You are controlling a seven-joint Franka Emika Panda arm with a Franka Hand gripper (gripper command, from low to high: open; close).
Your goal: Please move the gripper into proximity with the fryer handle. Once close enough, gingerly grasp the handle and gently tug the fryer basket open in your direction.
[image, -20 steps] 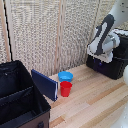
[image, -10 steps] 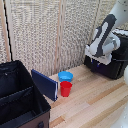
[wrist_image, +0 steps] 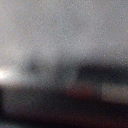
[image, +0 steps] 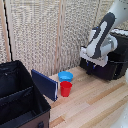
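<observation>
Exterior and wrist camera views.
Exterior view looks down across the light wooden tabletop [image: 95, 100] toward slatted blinds [image: 45, 35]; wrist view is wholly blurred.

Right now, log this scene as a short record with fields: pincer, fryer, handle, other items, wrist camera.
pincer: pincer low at the fryer's front, fingers pointing down; open or shut not discernible
fryer: black fryer on the wooden table, at the exterior view's right
handle: not distinguishable, hidden near the arm
other items: red cup, blue bowl behind it, black case at the exterior view's left
wrist camera: too blurred to read
</observation>
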